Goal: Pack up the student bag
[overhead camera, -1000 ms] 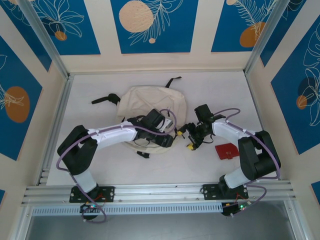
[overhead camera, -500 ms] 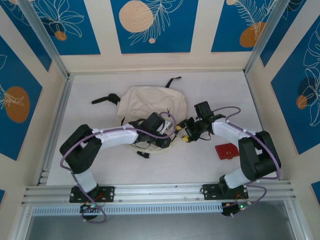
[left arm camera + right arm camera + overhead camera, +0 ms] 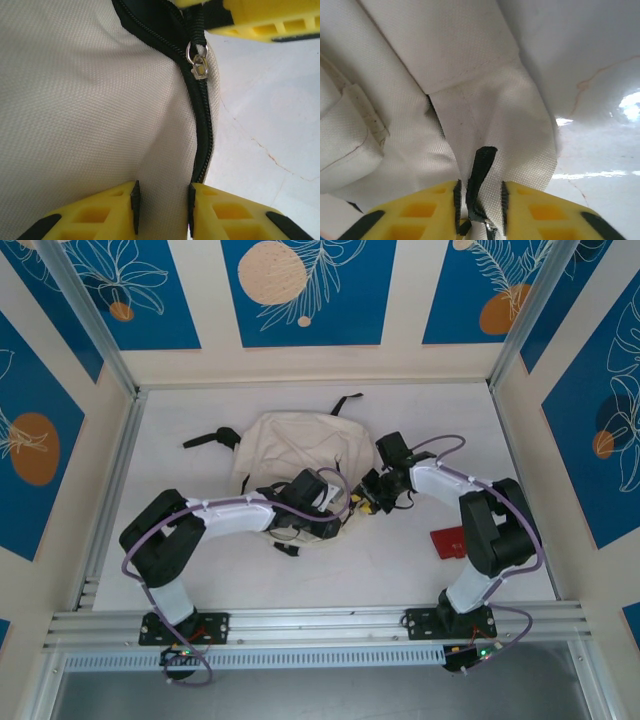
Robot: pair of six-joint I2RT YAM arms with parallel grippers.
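The step in hand seems to be opening the bag (image 3: 290, 440) before anything goes in. The bag lies flat on the table (image 3: 200, 570), and both arms meet at its right near edge.

The left gripper (image 3: 162, 192) is narrowed to a small gap, with a fold of cream cloth between its pads. The zip (image 3: 202, 130) runs ahead from its right fingertip. The right gripper (image 3: 480, 192) is almost closed around a black tab (image 3: 480, 167). Thin gaps show on both sides of the tab, so whether the pads already press it cannot be told.

Probably the next move needs the left gripper to hold the cloth steady while the right one pulls along the zip line, not upward, once the tab is firmly pinched.

The left wrist view shows the metal slider (image 3: 200, 65) ahead of the fingers. The right wrist view shows the tab and a seam. The top view alone shows a red item (image 3: 450, 540) lying beside the right arm, well apart from the bag.
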